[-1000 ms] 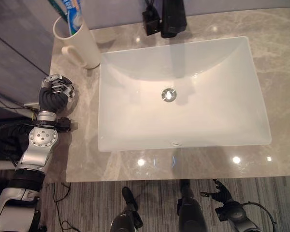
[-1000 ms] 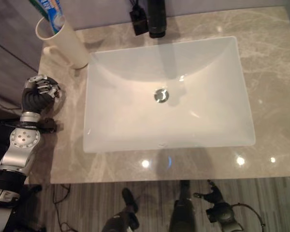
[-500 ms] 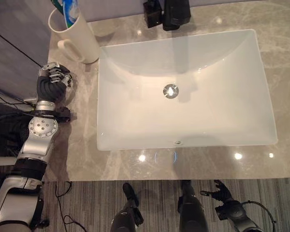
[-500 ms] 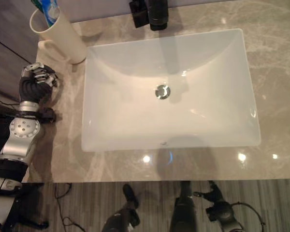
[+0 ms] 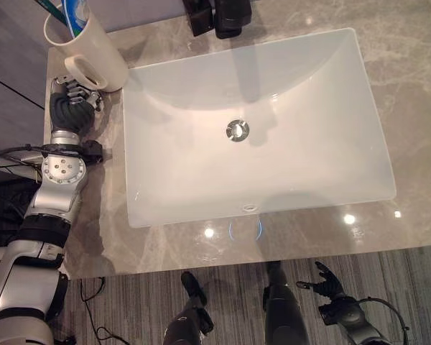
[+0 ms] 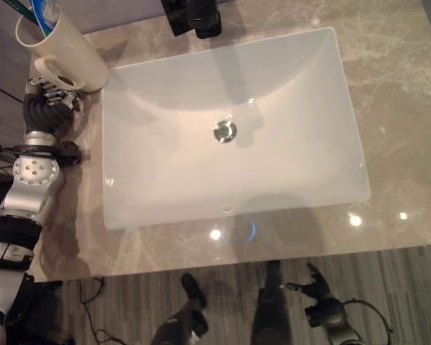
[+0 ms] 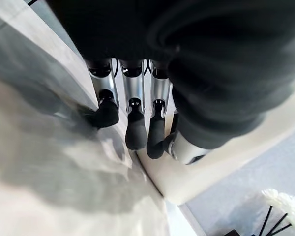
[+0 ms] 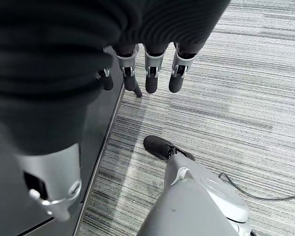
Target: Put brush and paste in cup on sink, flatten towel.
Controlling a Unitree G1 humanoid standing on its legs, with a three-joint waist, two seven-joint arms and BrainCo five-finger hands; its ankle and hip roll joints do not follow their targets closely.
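The left robot hand [image 5: 73, 103] is now seen right at the cup's [image 5: 93, 54] handle, closer than a second ago, fingers [image 7: 135, 129] curled, nothing gripped. A tube of paste [image 5: 75, 13] and something green, likely the brush, are already standing in the cup just beyond the hand, so that step looks done. No towel is seen. The right robot hand [image 5: 329, 284] hangs low, fingers relaxed. The cup is matte cream ceramic; the surface [image 5: 409, 86] is glossy veined stone; the sink [image 5: 287, 144] is smooth white and rectangular.

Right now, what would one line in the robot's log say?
left hand: fingers curled, beside cup handle | right hand: open, low over floor | cup: on counter, tube inside | towel: unseen
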